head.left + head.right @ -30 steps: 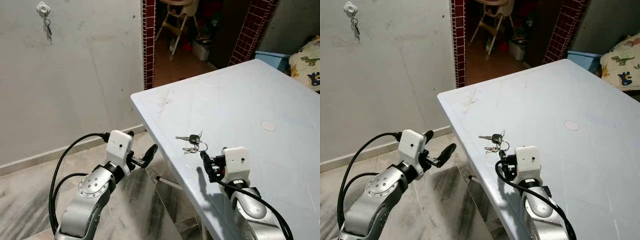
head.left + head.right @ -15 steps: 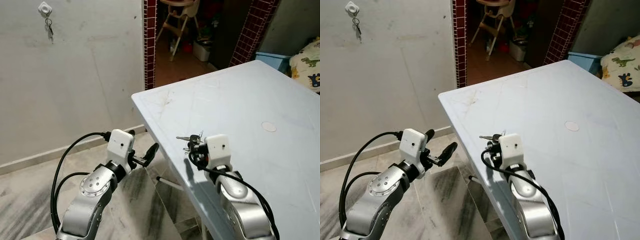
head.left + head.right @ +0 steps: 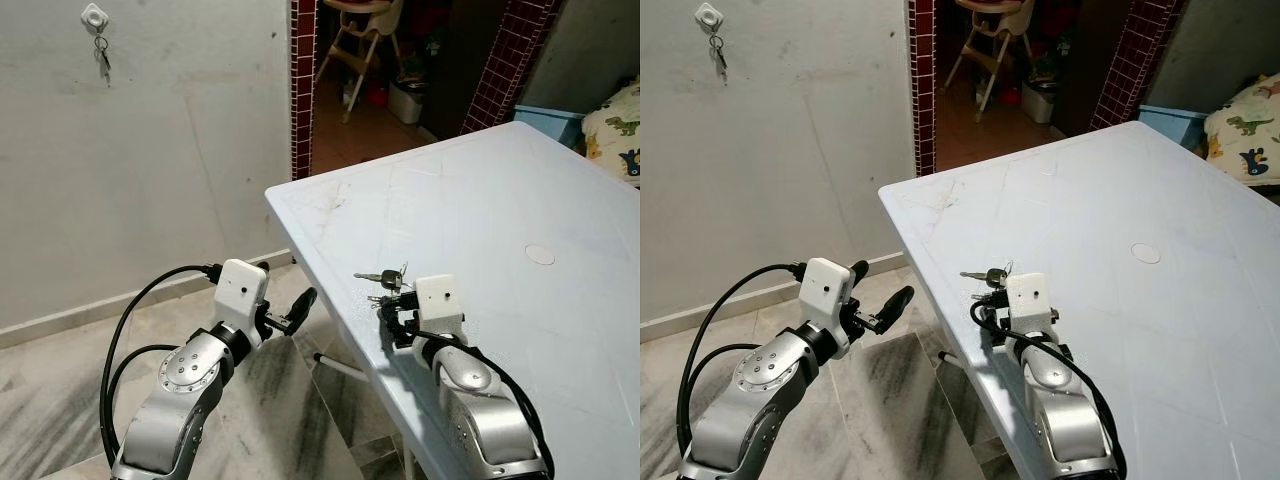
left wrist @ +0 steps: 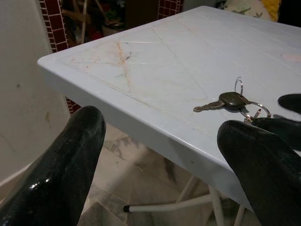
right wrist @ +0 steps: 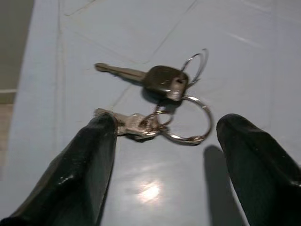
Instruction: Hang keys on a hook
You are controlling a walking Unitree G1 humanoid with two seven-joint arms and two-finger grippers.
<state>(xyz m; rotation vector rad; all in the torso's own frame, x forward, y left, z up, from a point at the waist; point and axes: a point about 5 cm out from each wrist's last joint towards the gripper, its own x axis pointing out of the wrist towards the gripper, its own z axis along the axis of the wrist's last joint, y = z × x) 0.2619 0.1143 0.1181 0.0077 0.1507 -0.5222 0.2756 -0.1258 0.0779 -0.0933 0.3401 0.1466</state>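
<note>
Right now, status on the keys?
Right gripper open, straddling keys on table. Left gripper open, idle. Hook on wall already holds other keys.

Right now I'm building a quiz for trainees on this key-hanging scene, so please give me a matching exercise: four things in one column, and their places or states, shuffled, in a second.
Column one:
1. bunch of keys
2. right gripper
3. left gripper
4. wall hook

Column two:
A. open, over the floor beside the table
B. high on the wall, with another key hanging from it
C. lying flat near the table's edge
D. open, fingers either side of the keys

Pairs: 1-C, 2-D, 3-A, 4-B
</note>
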